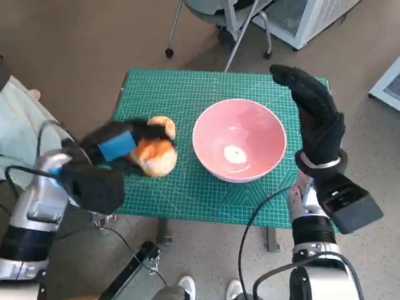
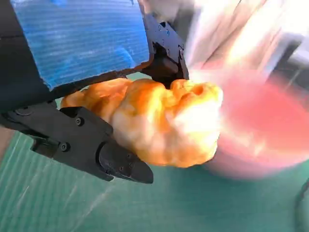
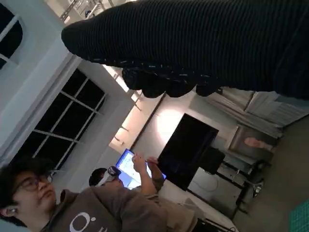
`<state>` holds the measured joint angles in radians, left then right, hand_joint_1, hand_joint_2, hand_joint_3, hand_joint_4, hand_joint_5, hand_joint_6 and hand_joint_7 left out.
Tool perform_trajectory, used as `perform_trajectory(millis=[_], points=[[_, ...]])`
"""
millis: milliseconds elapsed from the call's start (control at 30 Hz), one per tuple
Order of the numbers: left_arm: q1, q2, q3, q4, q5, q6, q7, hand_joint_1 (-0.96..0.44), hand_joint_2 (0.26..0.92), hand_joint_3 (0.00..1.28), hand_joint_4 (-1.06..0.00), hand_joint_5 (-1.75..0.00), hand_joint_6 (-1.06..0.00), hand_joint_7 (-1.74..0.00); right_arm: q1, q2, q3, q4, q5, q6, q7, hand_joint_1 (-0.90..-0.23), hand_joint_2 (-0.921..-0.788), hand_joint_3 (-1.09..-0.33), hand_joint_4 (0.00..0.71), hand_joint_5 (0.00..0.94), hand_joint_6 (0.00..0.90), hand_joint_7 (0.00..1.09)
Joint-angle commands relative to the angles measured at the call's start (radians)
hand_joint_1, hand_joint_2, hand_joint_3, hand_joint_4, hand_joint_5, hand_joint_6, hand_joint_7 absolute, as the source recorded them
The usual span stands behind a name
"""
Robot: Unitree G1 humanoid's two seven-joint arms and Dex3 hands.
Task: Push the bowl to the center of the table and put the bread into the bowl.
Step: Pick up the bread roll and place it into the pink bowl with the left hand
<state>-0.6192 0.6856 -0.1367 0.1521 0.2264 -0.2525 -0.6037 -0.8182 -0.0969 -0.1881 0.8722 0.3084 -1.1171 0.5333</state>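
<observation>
A pink bowl (image 1: 239,147) stands on the green cutting mat (image 1: 187,94), a little right of the middle. My left hand (image 1: 119,145) grips the golden-brown bread (image 1: 156,150) just left of the bowl. In the left wrist view the black fingers (image 2: 96,145) clasp the bread (image 2: 164,121) from both sides, with the blurred bowl (image 2: 260,130) close beyond it. My gloved right hand (image 1: 315,112) is raised at the bowl's right side, fingers stretched flat, holding nothing. The right wrist view shows only the glove (image 3: 203,43) against the room.
The mat covers the small table; its near edge (image 1: 206,215) lies close to my forearms. Chair legs on castors (image 1: 219,31) stand beyond the far edge. A person (image 3: 72,203) sits across the room in the right wrist view.
</observation>
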Motion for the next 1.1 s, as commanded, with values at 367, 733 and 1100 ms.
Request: perform_trajectory(millis=[367,733,1100], points=[[-0.261,-0.236,-0.087,0.221,0.125,-0.126,0.232,0.00,0.913,0.06,-0.67,-1.27,-0.70,-1.01,0.026,0.006,0.002,-0.011,0.004,0.027,-0.005,-0.576,-0.921,-0.704,0.360,0.003,0.049,0.84],[-0.408,-0.341,-0.187,0.547,0.210,-0.152,0.251,0.00,0.920,0.09,-0.65,-1.24,-0.63,-1.13,0.047,0.005,0.003,-0.040,0.025,0.036,0.014,-0.571,-0.921,-0.701,0.361,0.003,0.051,0.83],[-0.448,-0.366,-0.244,0.692,0.227,-0.107,0.147,-0.09,0.860,0.07,-0.25,-0.13,-0.20,-0.41,0.057,-0.006,-0.001,-0.054,0.048,0.042,0.035,-0.579,-0.921,-0.691,0.363,0.003,0.048,0.82]])
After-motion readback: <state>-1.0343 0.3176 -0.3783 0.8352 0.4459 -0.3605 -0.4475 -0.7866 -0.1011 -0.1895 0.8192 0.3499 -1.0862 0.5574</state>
